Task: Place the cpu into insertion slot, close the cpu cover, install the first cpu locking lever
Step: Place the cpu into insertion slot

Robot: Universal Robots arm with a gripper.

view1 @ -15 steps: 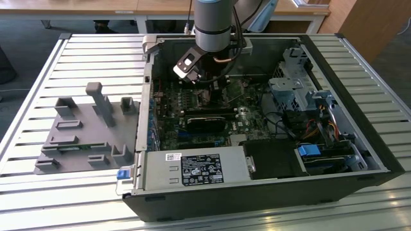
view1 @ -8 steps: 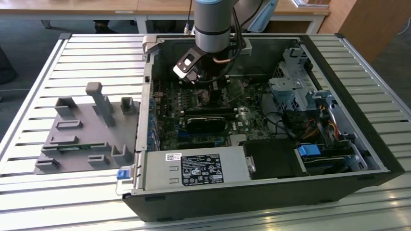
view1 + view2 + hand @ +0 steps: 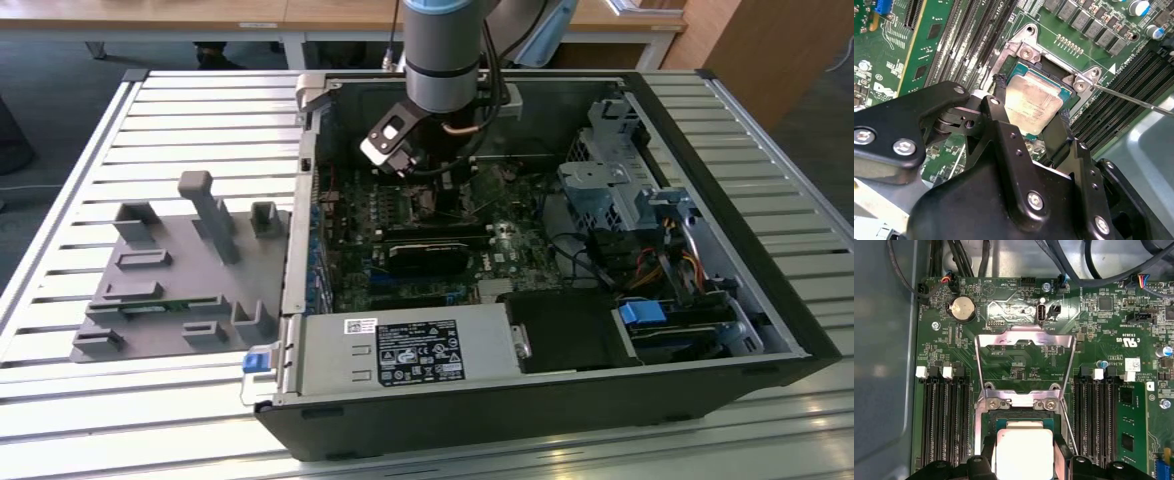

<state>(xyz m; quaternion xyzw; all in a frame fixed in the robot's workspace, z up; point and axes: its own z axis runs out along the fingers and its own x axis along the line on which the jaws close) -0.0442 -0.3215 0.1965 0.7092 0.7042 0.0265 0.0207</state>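
Second wrist view: the tool (image 3: 1031, 100) clamps the cpu (image 3: 1034, 106) by opposite edges, flat directly over the insertion slot (image 3: 1068, 85).

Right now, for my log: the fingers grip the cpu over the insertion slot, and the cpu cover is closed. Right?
No. The first wrist view shows the cpu cover open, swung back from the insertion slot; the fingers do grip the cpu.
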